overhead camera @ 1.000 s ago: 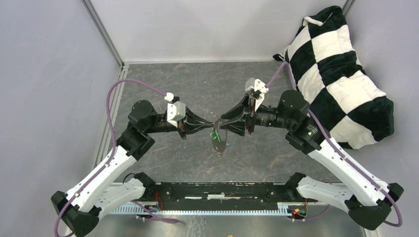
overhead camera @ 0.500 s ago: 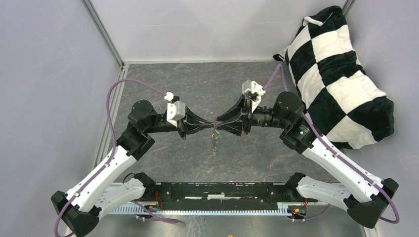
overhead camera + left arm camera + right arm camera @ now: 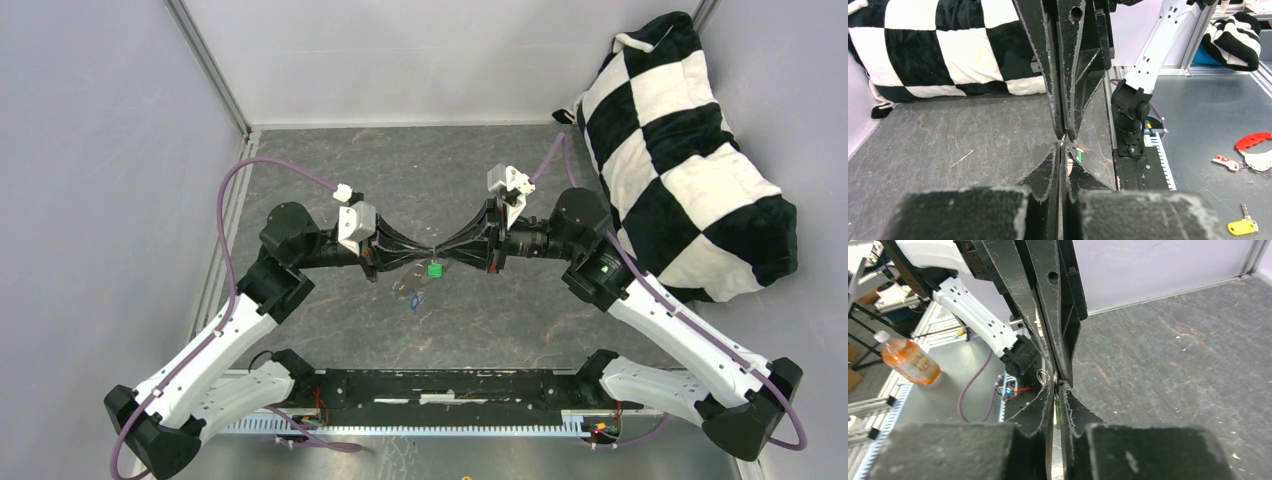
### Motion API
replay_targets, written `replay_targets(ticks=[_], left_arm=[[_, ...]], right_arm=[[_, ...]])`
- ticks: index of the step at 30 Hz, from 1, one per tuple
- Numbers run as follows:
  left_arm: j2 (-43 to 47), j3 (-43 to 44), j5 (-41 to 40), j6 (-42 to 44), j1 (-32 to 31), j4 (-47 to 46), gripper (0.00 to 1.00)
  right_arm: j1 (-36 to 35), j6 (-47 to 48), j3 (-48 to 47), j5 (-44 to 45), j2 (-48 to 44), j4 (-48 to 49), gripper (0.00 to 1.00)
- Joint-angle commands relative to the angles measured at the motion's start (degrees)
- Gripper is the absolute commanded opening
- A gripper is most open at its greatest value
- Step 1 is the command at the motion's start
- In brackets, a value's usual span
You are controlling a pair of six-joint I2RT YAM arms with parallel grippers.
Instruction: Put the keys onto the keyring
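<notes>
The grey stone-patterned table [image 3: 330, 190] fills the middle of the overhead view. A black-and-white chequered pillow [image 3: 690, 150] leans in the upper right corner.

The left arm [image 3: 215, 345] rises from the lower left and the right arm [image 3: 680, 330] from the lower right. Both bend inward, so their wrists face each other across the centre of the frame.

The left gripper [image 3: 428, 251] and the right gripper [image 3: 446, 250] meet tip to tip just above centre, held above the table. In the left wrist view the left gripper's fingers are pressed together with only a hairline slit between them. The right wrist view shows the right gripper closed down in the same way.

A small silver loop of the keyring [image 3: 1043, 375] shows right where the two sets of tips meet. It is probably what both grippers are pinching, though the metal is too thin to follow from above.

The green key [image 3: 434, 268] sits just below the meeting tips, at the centre of the overhead view. The blue key [image 3: 413, 298] is a little lower and to the left, apart from the green one.
</notes>
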State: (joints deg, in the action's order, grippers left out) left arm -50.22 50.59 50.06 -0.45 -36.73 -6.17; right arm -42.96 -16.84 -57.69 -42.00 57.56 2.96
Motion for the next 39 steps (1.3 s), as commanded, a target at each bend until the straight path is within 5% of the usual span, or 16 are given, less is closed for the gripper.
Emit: replay_targets(ticks=[1, 4, 9, 16, 18, 24, 28, 39], left_arm=[[-0.01, 1.63, 0.39, -1.71, -0.02, -3.92, 0.02], [-0.45, 1.92, 0.71, -1.88, -0.01, -3.93, 0.02], [-0.56, 2.06, 0.74, -1.75, -0.01, -3.94, 0.02], [-0.59, 2.04, 0.73, -1.47, -0.02, -3.27, 0.02], [-1.02, 2.96, 2.30, 2.83, -0.07, 1.12, 0.02], [-5.68, 10.87, 1.64, 28.04, -0.08, 28.11, 0.26], [-10.59, 17.56, -1.12, 38.28, -0.10, 42.33, 0.28], [-14.61, 18.67, 2.02, 39.60, -0.35, 44.87, 0.36]], right_arm=[[0.29, -2.08, 0.41, 0.49, 0.31, 3.71, 0.04], [0.29, -2.49, 0.86, 0.69, 0.39, 3.97, 0.00], [0.29, -2.65, 1.50, 0.34, 0.19, 3.68, 0.08], [0.25, -0.87, 0.13, -2.55, -0.67, 2.75, 0.00], [0.28, 1.84, -2.52, -2.27, -0.55, -2.06, 0.00], [0.19, 12.60, -10.41, 1.48, 3.09, -21.34, 0.00], [0.13, 16.38, -11.08, 4.01, 4.54, -28.66, 0.00], [-2.63, 21.68, -17.30, 8.99, 8.87, -36.66, 0.00]])
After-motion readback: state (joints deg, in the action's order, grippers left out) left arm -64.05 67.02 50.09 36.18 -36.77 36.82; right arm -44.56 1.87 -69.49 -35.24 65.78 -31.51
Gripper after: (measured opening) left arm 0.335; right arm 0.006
